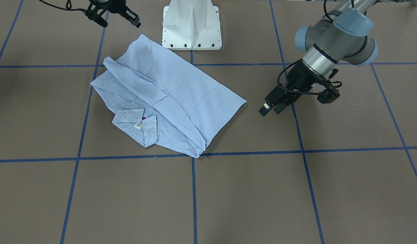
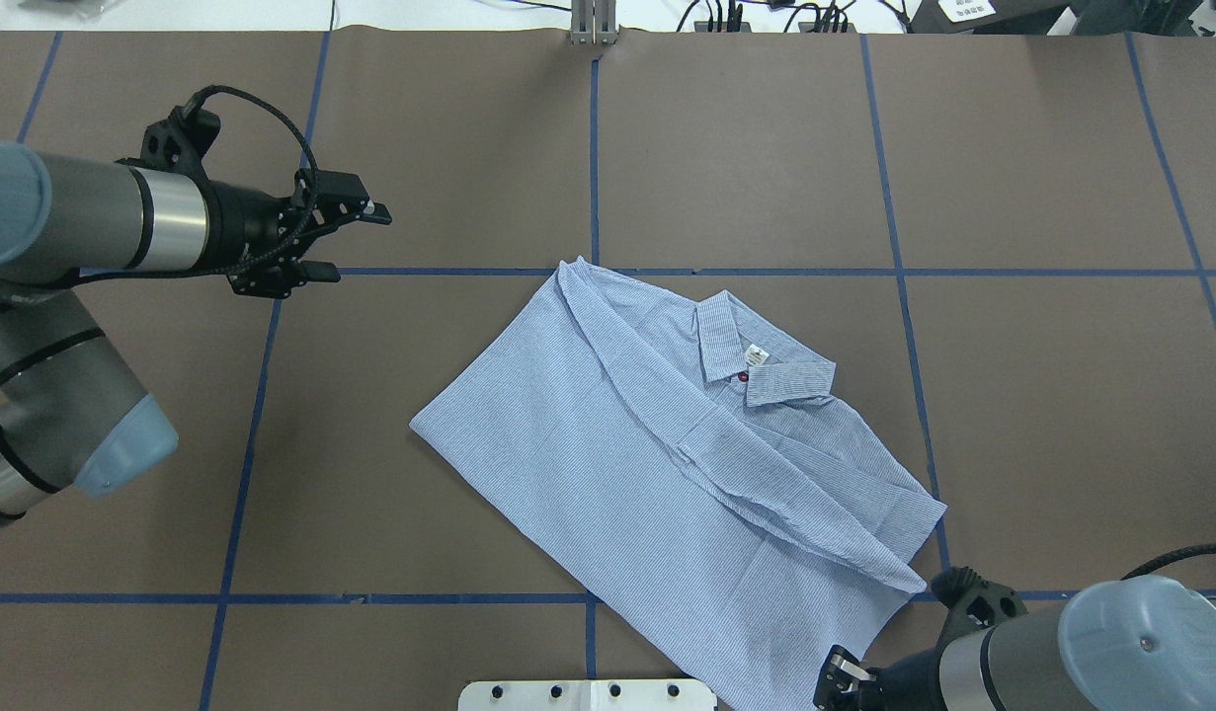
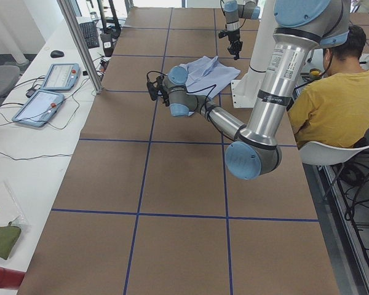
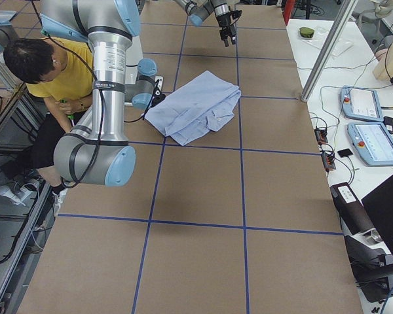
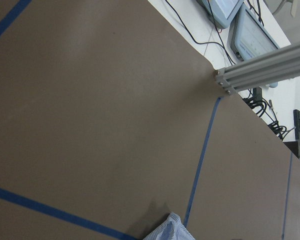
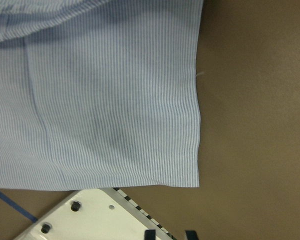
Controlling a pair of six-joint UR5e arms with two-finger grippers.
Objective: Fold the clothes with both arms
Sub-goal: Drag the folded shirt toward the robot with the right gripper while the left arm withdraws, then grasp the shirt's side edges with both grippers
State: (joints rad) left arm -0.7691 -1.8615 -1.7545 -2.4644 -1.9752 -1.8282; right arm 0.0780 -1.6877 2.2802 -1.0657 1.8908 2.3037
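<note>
Kai: Shirt point(image 6: 105, 100) hem sits right under R wrist cam, flat on tabletop point(image 6: 255, 100). Hem corner is just beside white base point(image 6: 90, 220).
Mo: Whole garment pos?
Kai: Diagonal, mid tabletop, in front of base. Hem end twd robot, collar point(image 2: 790, 380) end away and twd robot's right. Partly folded: one side flapped over the front along a long crease, a sleeve laid across the body. Neck label point(image 2: 756, 355) + red button point(image 2: 743, 376) face up at collar. Fine blue/white stripes.
Mo: Claws?
Kai: Right claw point(image 1: 119, 23) nearly closed, fingers slightly apart, nothing btwn them, hovering by hem corner nearest base. Left claw point(image 2: 356, 242) open, empty, over bare tabletop on robot's left side, well apart from cloth.
Mo: L wrist cam?
Kai: Mostly bare tabletop, just a tip of striped cloth at bottom edge. Alu post point(image 5: 270, 67) at far tabletop edge.
Mo: Surroundings?
Kai: Blue tape grid point(image 2: 595, 148) on brown surface. Person in yellow tee point(image 3: 338, 98) seated behind base, robot side. Two pendants point(image 4: 376, 144) on bench across from robot.
</note>
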